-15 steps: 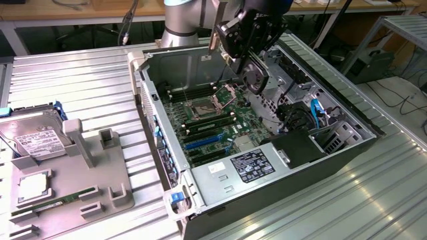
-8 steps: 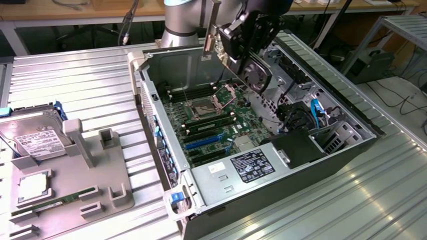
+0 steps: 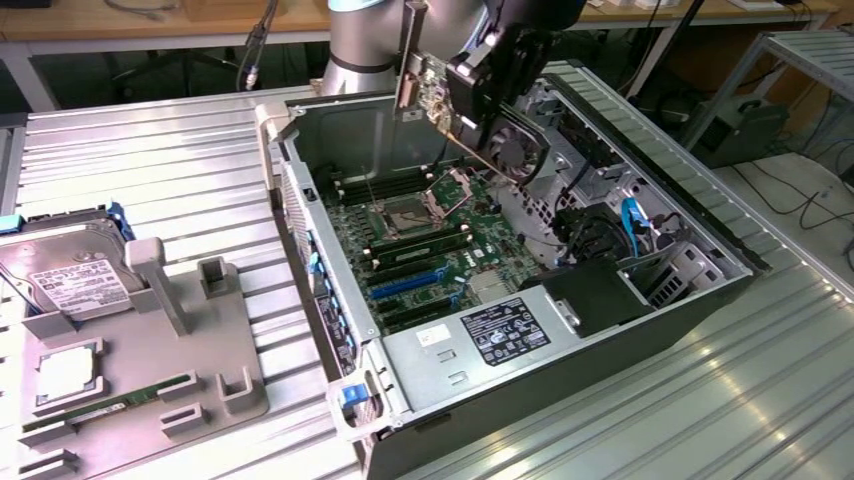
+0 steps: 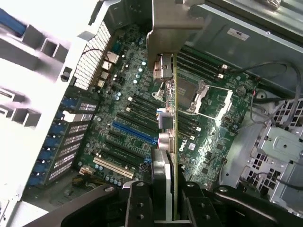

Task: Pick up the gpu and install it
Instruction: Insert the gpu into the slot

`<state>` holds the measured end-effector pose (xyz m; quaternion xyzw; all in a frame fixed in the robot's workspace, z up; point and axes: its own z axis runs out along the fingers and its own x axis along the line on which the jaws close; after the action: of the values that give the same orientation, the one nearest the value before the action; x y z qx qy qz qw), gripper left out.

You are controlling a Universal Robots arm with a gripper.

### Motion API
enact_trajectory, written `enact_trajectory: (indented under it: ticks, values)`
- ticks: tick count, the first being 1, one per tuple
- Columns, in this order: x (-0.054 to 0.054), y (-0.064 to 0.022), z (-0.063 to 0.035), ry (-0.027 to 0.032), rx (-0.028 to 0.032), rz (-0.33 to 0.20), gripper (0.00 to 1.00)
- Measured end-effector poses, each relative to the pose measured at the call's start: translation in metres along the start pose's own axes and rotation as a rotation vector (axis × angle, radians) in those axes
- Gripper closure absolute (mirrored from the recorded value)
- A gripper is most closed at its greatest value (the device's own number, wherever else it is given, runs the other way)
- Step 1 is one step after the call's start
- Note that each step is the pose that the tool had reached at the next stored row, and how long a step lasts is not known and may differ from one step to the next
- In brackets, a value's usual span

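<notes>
Jaws are clamped on the gpu (image 4: 173, 123): in the wrist view the gripper (image 4: 165, 191) has one black finger (image 4: 138, 205) on each flat side of the card, which is seen edge-on as a thin green line running away from the camera. Its silver bracket (image 4: 171, 26) is at the end farthest from the fingers. In the exterior view the gripper (image 3: 477, 85) holds the gpu (image 3: 454, 115) in the air over the far part of the open computer case (image 3: 334, 330). The card is tilted, with the bracket (image 3: 412, 50) standing up at the end toward the exterior view's left and the black fan face (image 3: 517, 147) turned toward the exterior view's right. It hangs above the motherboard (image 3: 441, 255), over the processor socket (image 3: 407, 212) area, and is seated in no slot. Nearer the camera on the board lies the blue expansion slot (image 3: 404, 286), which the wrist view shows as a long blue strip (image 4: 135, 134) among black slots, off to one side of the card's edge. A power supply with a white-and-black label (image 3: 497, 333) fills the near end of the case. On the ribbed metal table (image 3: 160, 160), at the exterior view's left and well apart from the case, a gray holder (image 3: 160, 350) carries a hard drive (image 3: 60, 282) at its far end and a narrow green memory stick (image 3: 83, 412) near its front edge.
</notes>
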<state>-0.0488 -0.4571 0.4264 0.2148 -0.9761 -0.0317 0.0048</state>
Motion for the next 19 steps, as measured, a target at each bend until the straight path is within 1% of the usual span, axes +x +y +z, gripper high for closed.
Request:
enact_trajectory:
  ticks: [1,7,10,11,13,19]
  values:
    - [0.0,0.0,0.0,0.0017,-0.0001,-0.027,0.72]
    - [0.0,0.0,0.0,0.0091,-0.0006,-0.141,0.72]
    - [0.0001,0.0,0.0,0.0119,-0.0008,-0.185,0.72]
    - [0.0,0.0,0.0001,0.0138,-0.001,-0.215,0.72]
    - [0.0,0.0,0.0001,0.0162,-0.0011,-0.252,0.72]
    - [0.0,0.0,0.0001,0.0224,-0.0015,-0.349,0.72]
